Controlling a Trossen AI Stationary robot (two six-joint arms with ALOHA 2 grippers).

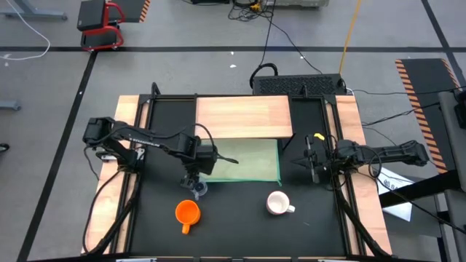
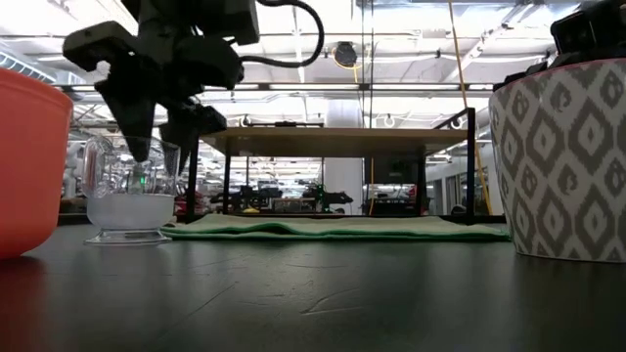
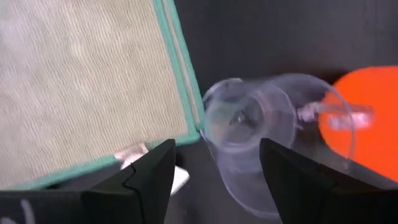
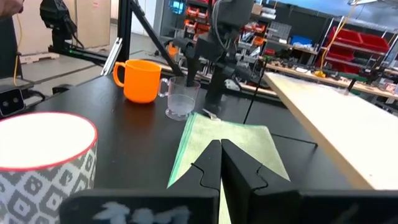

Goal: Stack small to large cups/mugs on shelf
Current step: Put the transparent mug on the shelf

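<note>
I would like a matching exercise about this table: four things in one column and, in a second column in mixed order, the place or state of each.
Things:
1. clear cup
2. orange mug
3. white mug
4. right gripper

Places or states:
A. shut, beside the green mat's right edge
B. on the black table, right of the other two vessels
C. directly under the open left gripper
D. nearest the table's front edge, handle toward that edge

Pairs: 1-C, 2-D, 3-B, 4-A

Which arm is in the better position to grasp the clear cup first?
Probably the left. The left gripper hangs open just above the clear cup, fingers straddling its rim. The right gripper is shut, far off beside the green mat.
</note>
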